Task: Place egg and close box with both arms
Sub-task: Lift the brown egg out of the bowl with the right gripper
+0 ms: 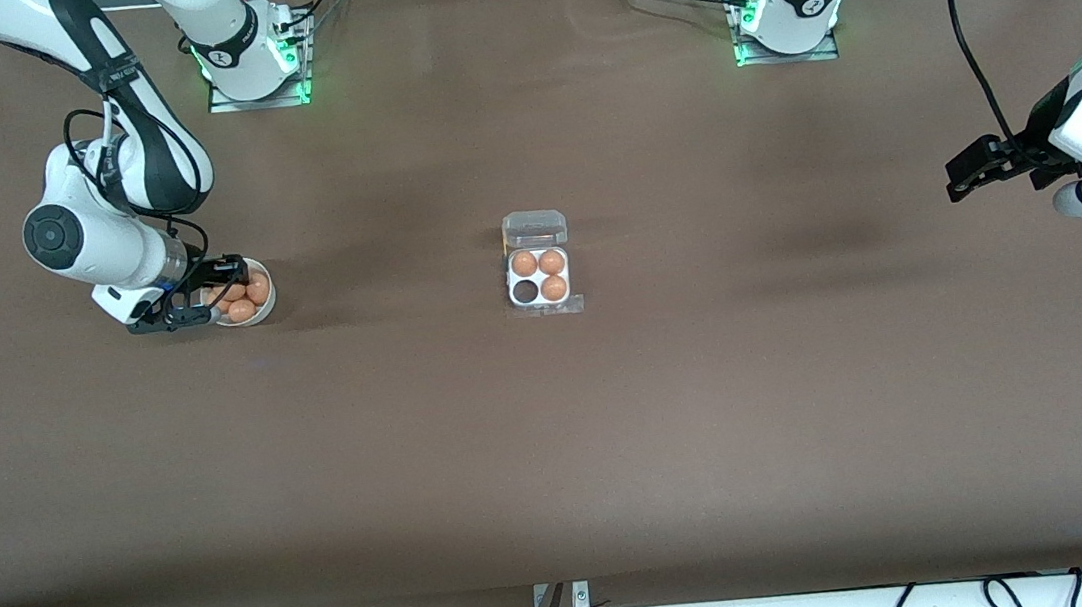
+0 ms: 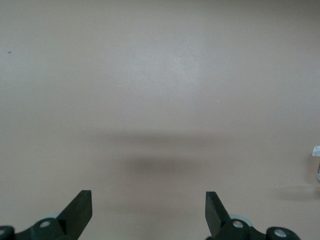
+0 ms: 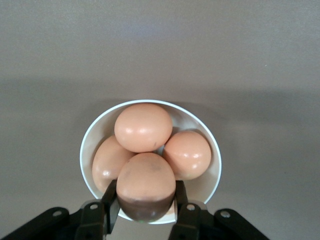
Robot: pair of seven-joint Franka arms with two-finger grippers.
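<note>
Jaws of the right gripper (image 3: 145,212) stand closed to a narrow gap on the egg (image 3: 145,186), one finger against each flank, gripping it high in the white bowl (image 1: 262,268), which sits toward the right arm's end of the table (image 1: 558,463), about midway between the robots' edge and the front-camera edge. Four more eggs crowd the bowl, and the held one looks to be touching at least two of them, so a lift that drags sideways could roll a neighbour over the rim or tip the bowl. The smooth shell held only at its flanks could also slip if the grip is light, or crack if it is hard. At the centre of the table the box (image 1: 539,276) lies with its clear lid (image 1: 534,228) folded back toward the robots' edge; three cells hold eggs and the empty cell (image 1: 526,291) is on the side toward the front-camera edge, so a misaimed drop would knock a seated egg. The left gripper (image 2: 149,207) waits with jaws wide over bare table at the left arm's end; a light box may skid when the lid is pushed.
</note>
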